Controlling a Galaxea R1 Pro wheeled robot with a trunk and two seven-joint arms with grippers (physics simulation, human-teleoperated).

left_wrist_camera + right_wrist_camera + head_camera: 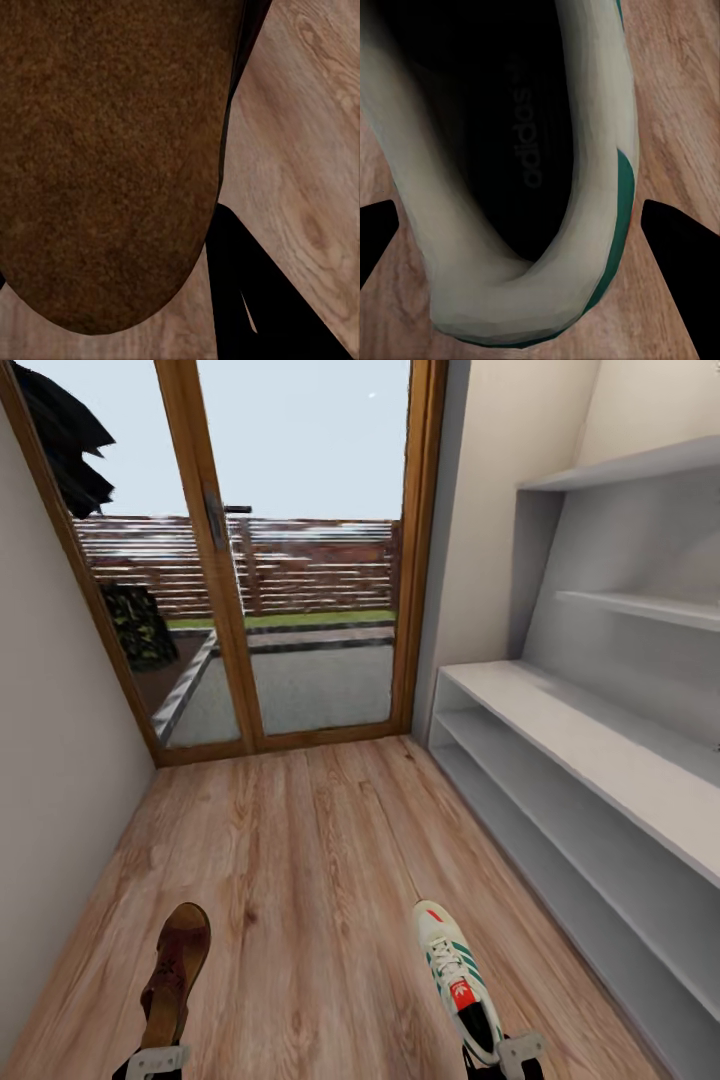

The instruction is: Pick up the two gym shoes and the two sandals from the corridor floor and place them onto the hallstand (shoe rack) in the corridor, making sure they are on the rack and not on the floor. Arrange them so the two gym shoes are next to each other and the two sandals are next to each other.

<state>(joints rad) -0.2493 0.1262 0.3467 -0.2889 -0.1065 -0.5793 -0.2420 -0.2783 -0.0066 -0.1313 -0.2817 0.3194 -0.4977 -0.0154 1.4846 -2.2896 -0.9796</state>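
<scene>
- My left end effector point(156, 1062), at about 7 o'clock in the head view, carries one sandal point(176, 972) by its heel end, toe pointing toward 12 o'clock; held this way the sole stays level and the toe leads toward the glass door.
- In the left wrist view the sandal point(105, 157) lies right against the camera, its brown footbed across the frame with floor planks beyond. I judge the end effector clamped on it, though the contact itself is hidden.
- My right end effector point(503, 1056), at about 5 o'clock, carries one gym shoe point(455, 978) by the heel collar, toe toward 11 o'clock.
- In the right wrist view the gym shoe point(521, 172) opening sits between the two dark fingertips point(679, 247), which flank it; whether they press it I cannot tell.
- The hallstand point(590, 745) stands at 3 o'clock, its bench top and low shelves bare in this view, well apart from both shoes.
- The corridor floor point(300, 860) lies under both; neither shoe is yet on the rack.
</scene>
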